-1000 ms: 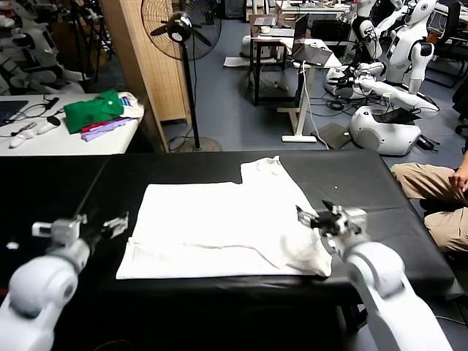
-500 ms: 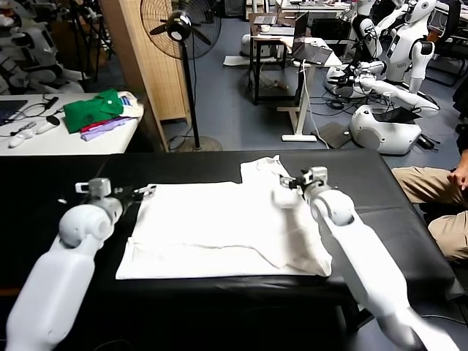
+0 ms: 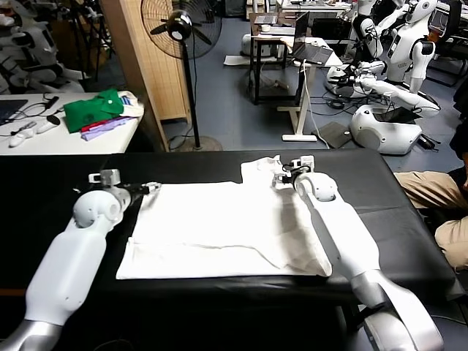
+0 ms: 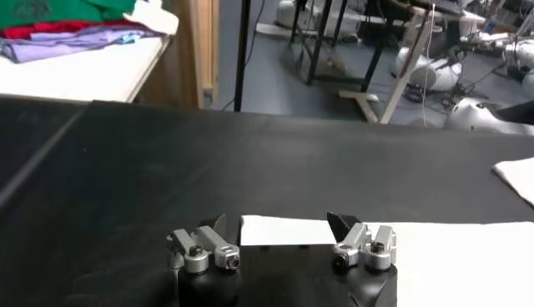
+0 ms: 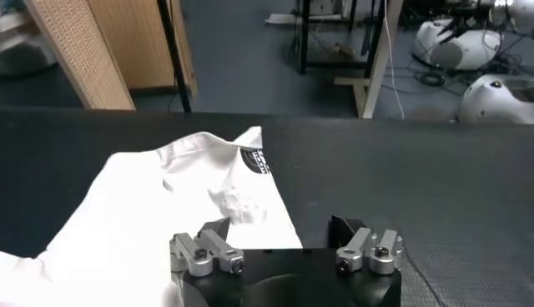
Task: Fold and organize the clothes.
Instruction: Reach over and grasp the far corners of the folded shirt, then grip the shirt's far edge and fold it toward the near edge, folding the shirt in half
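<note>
Print on the white T-shirt [image 3: 219, 230] is hard to make out: only a small dark label patch near the collar shows in the right wrist view, its lettering unreadable, and the side facing up is otherwise plain. In both wrist views the gripper bodies are cut off by the picture's edge, so only the fingers and the tops of the bodies show. The right arm's shell covers part of the shirt's right side in the head view.

The shirt lies spread on the black table [image 3: 58, 183], centred, with its collar end jutting toward 12 o'clock at the right. Its near hem sits close to the table's front edge at 6 o'clock; bare black cloth stretches wide toward 9 o'clock and, narrower, toward 3 o'clock, and a band of free table runs beyond the far edge of the shirt.

The left gripper [image 3: 146, 188] (reaching in from 8 o'clock, forearm low and nearly level) sits at the shirt's far left corner, its 2 fingers [image 4: 221, 229] spread wide, standing to either side of the white edge, holding nothing. The right gripper [image 3: 285, 172] is extended to the collar area, about 1 o'clock from the shirt's middle, fingers [image 5: 215, 229] likewise spread apart above the fabric's edge and empty.

On a white side table at 10 o'clock lie a green garment [image 3: 93, 110] and a purple cloth [image 3: 106, 129].
</note>
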Controlling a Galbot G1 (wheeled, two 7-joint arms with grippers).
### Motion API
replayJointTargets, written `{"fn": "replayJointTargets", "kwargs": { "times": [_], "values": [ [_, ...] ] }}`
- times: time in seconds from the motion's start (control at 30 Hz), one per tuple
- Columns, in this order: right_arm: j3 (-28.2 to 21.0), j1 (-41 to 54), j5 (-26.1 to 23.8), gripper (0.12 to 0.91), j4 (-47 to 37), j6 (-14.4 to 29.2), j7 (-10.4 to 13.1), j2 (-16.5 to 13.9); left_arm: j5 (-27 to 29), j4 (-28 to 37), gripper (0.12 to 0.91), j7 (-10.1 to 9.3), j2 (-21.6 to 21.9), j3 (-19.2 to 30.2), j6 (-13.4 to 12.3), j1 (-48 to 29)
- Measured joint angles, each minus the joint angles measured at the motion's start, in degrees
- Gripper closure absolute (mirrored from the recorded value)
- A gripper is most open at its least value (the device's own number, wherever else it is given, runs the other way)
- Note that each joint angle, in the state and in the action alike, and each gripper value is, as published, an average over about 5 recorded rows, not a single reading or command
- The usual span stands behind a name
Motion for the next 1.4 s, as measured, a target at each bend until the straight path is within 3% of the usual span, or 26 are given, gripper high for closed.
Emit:
{"fn": "replayJointTargets", "kwargs": {
  "times": [0.1, 0.23, 0.37, 0.47, 0.63, 0.73, 1.1, 1.4],
  "values": [
    [0.08, 0.18, -0.18, 0.275, -0.35, -0.01, -0.08, 0.26, 0.90, 1.38, 0.315, 1.16, -0.45, 0.30, 0.00, -0.63],
    [0.27, 0.36, -0.45, 0.374, -0.58, -0.03, -0.10, 0.44, 2.16, 3.00, 0.507, 2.01, -1.30, 0.90, -0.01, -1.34],
    [0.46, 0.11, -0.52, 0.451, -0.26, -0.12, -0.20, 0.54, 4.73, 4.36, 0.729, 1.57, -2.39, 1.34, -0.14, -2.02],
    [0.49, -0.13, -0.59, 0.539, -0.07, -0.02, -0.34, 0.54, 5.73, 5.36, 0.824, 0.80, -3.06, 1.29, -0.22, -2.42],
    [0.52, -0.70, -0.63, 0.784, 0.70, 0.74, -0.42, 0.49, 5.66, 5.93, 0.885, 0.61, -3.34, 1.12, -0.24, -2.47],
    [0.56, -1.42, -0.63, 0.887, 1.92, 2.19, -0.43, 0.11, 5.73, 5.54, 0.902, 0.62, -3.47, 0.81, -0.23, -2.17],
    [1.92, -7.12, 2.35, 0.904, 13.69, 6.96, -1.91, -3.80, 5.89, -1.36, 0.904, 0.11, -2.10, -1.94, 0.13, 1.61],
    [5.77, -18.49, 9.34, 0.904, 30.94, 5.85, -4.22, -11.68, 4.93, -14.26, 0.904, -1.56, 0.63, -5.22, 0.09, 8.91]
  ]
}}
